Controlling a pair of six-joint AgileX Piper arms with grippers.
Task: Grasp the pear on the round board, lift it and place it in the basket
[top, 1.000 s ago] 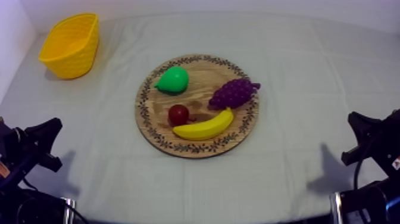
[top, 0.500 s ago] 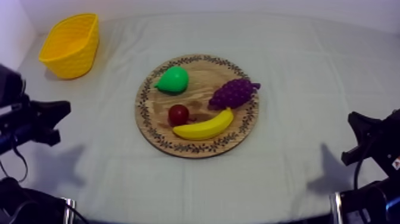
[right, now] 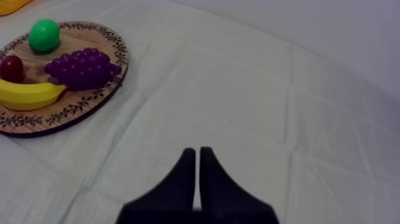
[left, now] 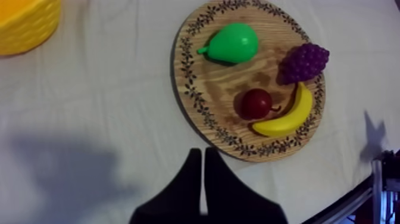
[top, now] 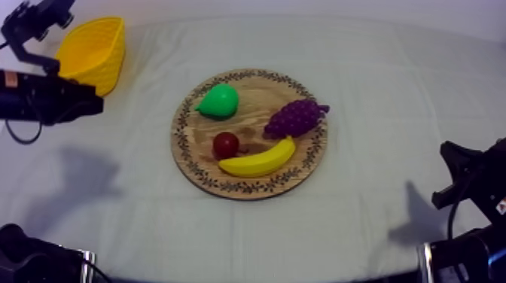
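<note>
Ribbed yellow basket at far left, left gripper pinched into a narrow empty wedge, smooth green pear on round grainy wooden board, well apart from both grippers, right gripper likewise closed on nothing.

- No readable text, number or brand anywhere.
- Small orange sticker on left arm, at 8 o'clock from yellow basket: too small to read.
- Small reddish mark on right arm, at 4 o'clock from wooden board: illegible.
- Board rim: dark leafy ornament, no letters made out.
</note>
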